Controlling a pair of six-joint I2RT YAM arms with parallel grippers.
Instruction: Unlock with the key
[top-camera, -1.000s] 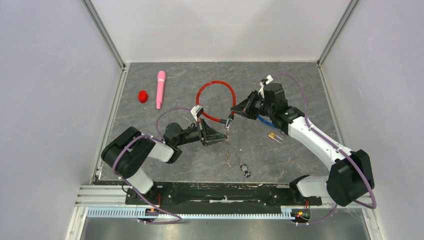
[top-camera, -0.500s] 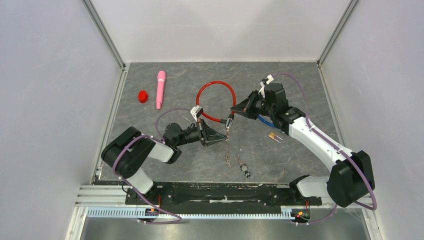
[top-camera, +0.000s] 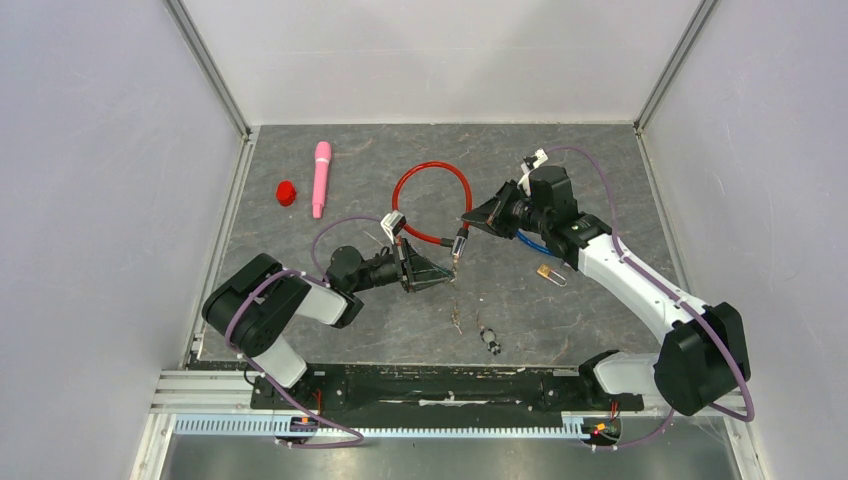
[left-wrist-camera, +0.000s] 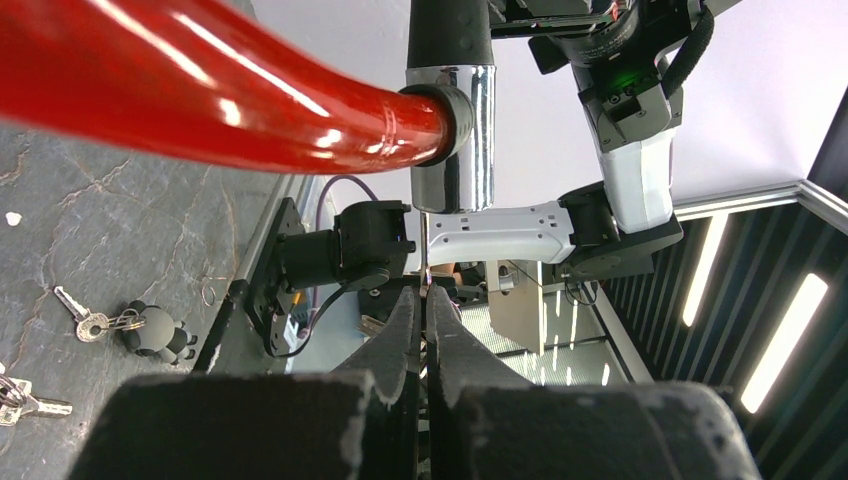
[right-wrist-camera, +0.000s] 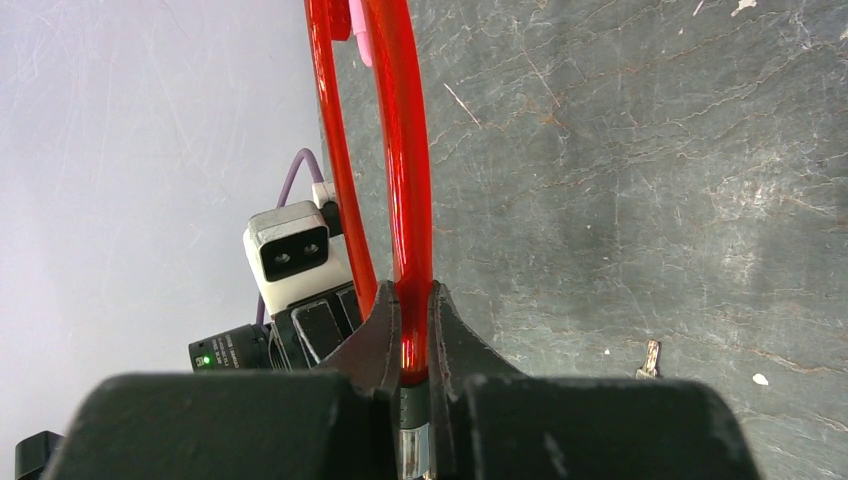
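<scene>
The red cable lock (top-camera: 401, 186) forms a loop at the table's middle. Its black and chrome lock head (top-camera: 459, 244) hangs at the loop's near right end. My right gripper (top-camera: 467, 221) is shut on the red cable (right-wrist-camera: 409, 180) just above the head, and its jaws (right-wrist-camera: 410, 300) squeeze the cable from both sides. My left gripper (top-camera: 451, 273) sits just below the head, shut on a thin key (left-wrist-camera: 425, 262). The key's blade points up at the chrome cylinder (left-wrist-camera: 455, 140). Whether the blade is inside the cylinder, I cannot tell.
A pink cylinder (top-camera: 321, 178) and a red cap (top-camera: 286, 192) lie at the back left. Loose keys (top-camera: 457, 320) and a key ring with a small black figure (top-camera: 489, 341) lie near the front. A brass padlock (top-camera: 548, 272) lies under the right arm.
</scene>
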